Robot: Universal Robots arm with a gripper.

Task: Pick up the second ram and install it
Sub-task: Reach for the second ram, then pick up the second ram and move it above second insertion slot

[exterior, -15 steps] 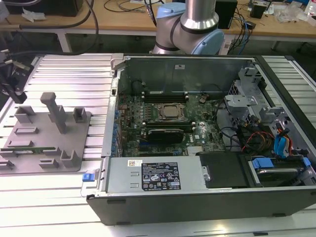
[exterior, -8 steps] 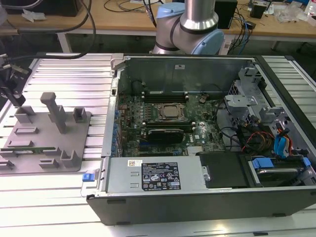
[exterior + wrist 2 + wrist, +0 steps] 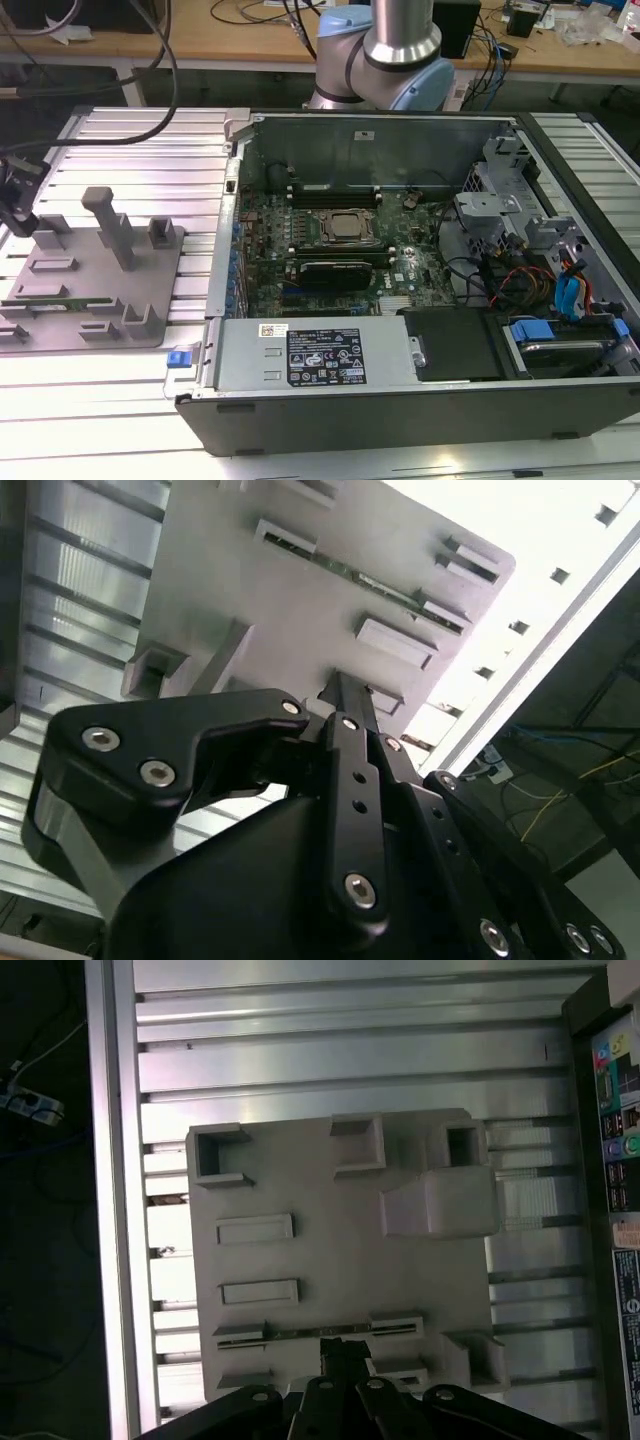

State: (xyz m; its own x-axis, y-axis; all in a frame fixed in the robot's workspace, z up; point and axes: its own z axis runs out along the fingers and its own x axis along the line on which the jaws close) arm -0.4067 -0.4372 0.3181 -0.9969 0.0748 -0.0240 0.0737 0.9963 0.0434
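The second ram (image 3: 45,297) is a thin green stick lying on edge in a slot of the grey fixture plate (image 3: 110,285), at the exterior view's left. The first wrist view shows the ram (image 3: 320,1332) between two small holders, with my gripper (image 3: 342,1346) directly over its middle. In the second wrist view the ram (image 3: 370,583) runs as a narrow strip beyond the black fingertips (image 3: 345,692). My gripper (image 3: 18,205) hangs at the exterior view's left edge, above the plate. Its fingers meet at the tips, shut, with nothing between them.
The open computer case (image 3: 380,400) fills the exterior view's right, with the green motherboard (image 3: 330,225), a black card (image 3: 335,270) and a labelled power supply (image 3: 320,355). Grey posts (image 3: 110,225) rise from the fixture plate. A ribbed aluminium table (image 3: 150,140) lies beneath.
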